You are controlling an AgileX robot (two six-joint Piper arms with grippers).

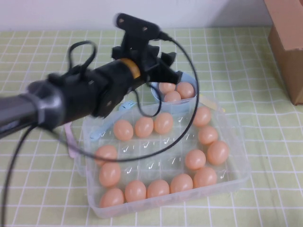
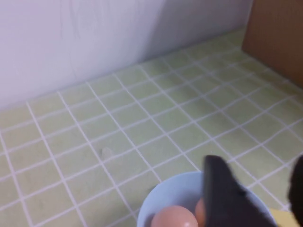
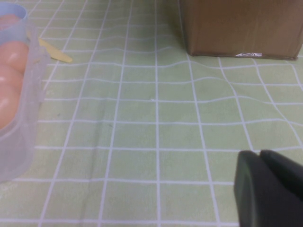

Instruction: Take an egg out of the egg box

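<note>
Left hand over the blue bowl, egg box below it.
The worktop [image 1: 246, 61] carries the egg box [image 1: 236, 177], eggs in its cups. Left hand [image 1: 163, 66] hovers open and empty above the bowl [image 2: 173, 196], where three eggs lie. Right hand [image 3: 267, 189] sits closed, low, near a carton [image 3: 241, 26].

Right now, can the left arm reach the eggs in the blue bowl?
Probably yes. The left gripper hovers right over the blue bowl, fingers apart, with nothing between it and the eggs. The right gripper is parked by the egg box.
</note>
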